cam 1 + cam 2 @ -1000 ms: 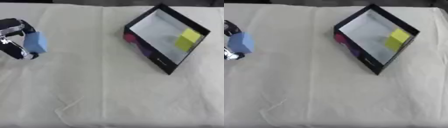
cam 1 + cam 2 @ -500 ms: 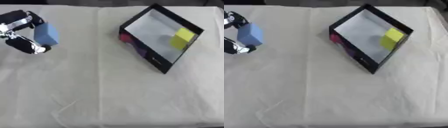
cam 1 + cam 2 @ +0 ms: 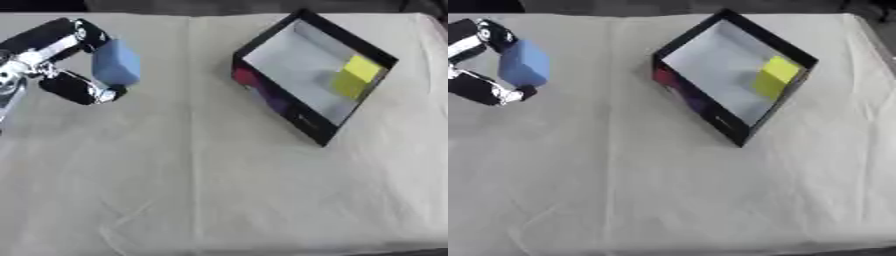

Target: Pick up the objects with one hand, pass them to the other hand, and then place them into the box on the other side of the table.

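1. One hand shows – the robot's left, at the upper left above the table. Its fingers curl round a blue block, one black finger over the top and another beneath, so the block is pinched between them and lifted off the cloth.
2. Held this way, the block's right face points toward the middle of the table, which looks suited to offering it to the other hand.
3. No right hand appears in either view.
4. A black box with a pale inside sits at the upper right, well apart from the block and turned at an angle to the table's edges. Its low near wall carries pink and purple marks.
5. A yellow block already lies inside, against the far right wall.
6. Judging by this, the pick-up is done; the pass and the placing are not – the blue block is on the opposite side from the box.
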Controlling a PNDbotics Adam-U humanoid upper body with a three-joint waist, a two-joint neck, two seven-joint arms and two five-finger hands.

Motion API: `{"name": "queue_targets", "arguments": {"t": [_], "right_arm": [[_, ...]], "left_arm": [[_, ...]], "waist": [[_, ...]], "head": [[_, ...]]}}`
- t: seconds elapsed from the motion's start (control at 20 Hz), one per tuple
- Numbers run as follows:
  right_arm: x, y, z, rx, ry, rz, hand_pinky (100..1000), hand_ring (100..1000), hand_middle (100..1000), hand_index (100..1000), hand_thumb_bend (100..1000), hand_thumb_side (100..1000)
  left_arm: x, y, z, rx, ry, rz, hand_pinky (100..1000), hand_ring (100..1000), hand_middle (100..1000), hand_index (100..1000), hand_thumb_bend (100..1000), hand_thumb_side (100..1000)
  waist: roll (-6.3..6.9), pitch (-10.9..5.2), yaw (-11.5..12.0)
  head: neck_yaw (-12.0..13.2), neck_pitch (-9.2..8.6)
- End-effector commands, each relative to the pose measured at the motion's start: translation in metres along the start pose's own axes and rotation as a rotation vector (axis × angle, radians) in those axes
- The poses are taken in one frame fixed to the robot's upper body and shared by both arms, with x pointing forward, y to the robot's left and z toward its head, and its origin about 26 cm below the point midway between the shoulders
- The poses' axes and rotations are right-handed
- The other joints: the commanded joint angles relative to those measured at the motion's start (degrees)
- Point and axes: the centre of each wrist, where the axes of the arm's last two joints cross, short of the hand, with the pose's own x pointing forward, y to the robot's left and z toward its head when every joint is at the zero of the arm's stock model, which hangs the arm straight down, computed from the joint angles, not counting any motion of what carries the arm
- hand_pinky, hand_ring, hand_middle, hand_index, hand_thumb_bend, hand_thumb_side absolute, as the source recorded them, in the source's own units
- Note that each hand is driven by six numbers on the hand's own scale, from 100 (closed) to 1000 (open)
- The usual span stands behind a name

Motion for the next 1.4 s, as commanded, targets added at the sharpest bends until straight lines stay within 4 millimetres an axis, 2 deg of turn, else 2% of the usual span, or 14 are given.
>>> {"name": "queue_targets", "arguments": {"t": [0.05,0.3,0.35,0.4,0.45,0.75,1.05,1.4], "right_arm": [[0.015,-0.002,-0.004,0.036,-0.030,0.073,777,990,911,999,100,200],[0.015,0.007,-0.009,0.072,-0.020,0.100,778,991,913,1000,100,201],[0.015,0.009,-0.009,0.079,-0.020,0.104,783,994,917,1000,100,184],[0.015,0.011,-0.010,0.089,-0.020,0.110,785,996,916,1000,100,100],[0.014,0.014,-0.012,0.100,-0.018,0.119,787,997,920,1000,100,179],[0.011,0.026,-0.016,0.160,-0.018,0.175,797,998,924,998,100,151],[0.012,0.035,-0.018,0.223,-0.030,0.220,805,998,925,996,100,138],[0.016,0.047,-0.023,0.292,-0.052,0.232,809,1000,930,1000,100,155]], "left_arm": [[0.005,0.007,-0.006,0.057,-0.047,-0.016,754,689,555,519,100,250],[0.005,-0.003,-0.012,0.098,-0.085,0.012,753,684,551,513,100,270],[0.003,-0.008,-0.013,0.097,-0.078,0.032,753,670,539,491,100,342],[0.000,-0.014,-0.013,0.095,-0.067,0.063,753,668,540,491,100,342],[-0.002,-0.019,-0.014,0.098,-0.059,0.094,753,666,536,488,100,353],[0.003,-0.029,-0.019,0.139,-0.088,0.145,750,662,530,482,100,381],[0.010,-0.036,-0.023,0.158,-0.129,0.122,748,663,529,482,100,363],[0.020,-0.038,-0.029,0.199,-0.178,0.081,747,666,530,483,100,290]], "waist": [[-0.27,-2.17,-0.05],[-0.36,-2.26,-0.03],[-0.44,-2.26,-0.02],[-0.50,-2.29,-0.05],[-0.54,-2.30,-0.02],[-0.70,-2.30,0.13],[-0.85,-2.23,0.23],[-1.03,-2.29,0.37]], "head": [[-0.48,0.30],[-0.79,0.31],[-0.97,0.31],[-1.13,0.31],[-1.37,0.31],[-2.57,0.31],[-3.30,0.31],[-3.82,0.31]]}}
